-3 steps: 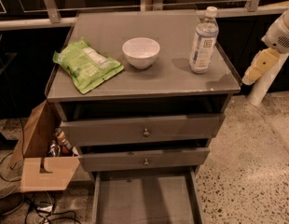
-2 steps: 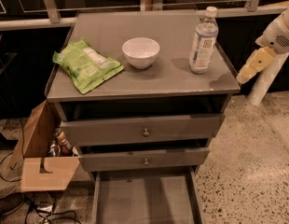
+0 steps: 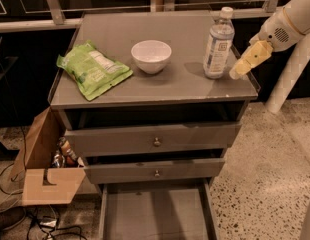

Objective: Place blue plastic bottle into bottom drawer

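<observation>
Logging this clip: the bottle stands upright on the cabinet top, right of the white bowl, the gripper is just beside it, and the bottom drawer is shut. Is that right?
Not quite. The camera view shows the bottom drawer pulled open, not shut. The rest holds: the bottle stands upright on the cabinet top, right of the white bowl, with the gripper just to the bottle's right.

With the gripper (image 3: 241, 68) just at 3 o'clock of the blue plastic bottle (image 3: 218, 44), bare counter (image 3: 190, 86) opens at 6 and the white bowl (image 3: 151, 56) blocks 9 o'clock.
</observation>
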Robot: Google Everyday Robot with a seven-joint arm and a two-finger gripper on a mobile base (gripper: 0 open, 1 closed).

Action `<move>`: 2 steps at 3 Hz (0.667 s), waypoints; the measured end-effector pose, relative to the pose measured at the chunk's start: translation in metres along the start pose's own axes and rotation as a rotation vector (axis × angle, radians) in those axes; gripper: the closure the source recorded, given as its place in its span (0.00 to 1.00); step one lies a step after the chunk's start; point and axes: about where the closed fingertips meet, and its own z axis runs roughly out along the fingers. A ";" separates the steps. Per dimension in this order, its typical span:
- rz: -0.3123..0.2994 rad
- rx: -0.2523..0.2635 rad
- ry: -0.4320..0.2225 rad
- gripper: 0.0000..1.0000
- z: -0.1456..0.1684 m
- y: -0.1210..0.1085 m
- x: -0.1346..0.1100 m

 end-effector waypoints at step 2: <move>0.054 -0.018 -0.053 0.00 0.014 -0.002 0.000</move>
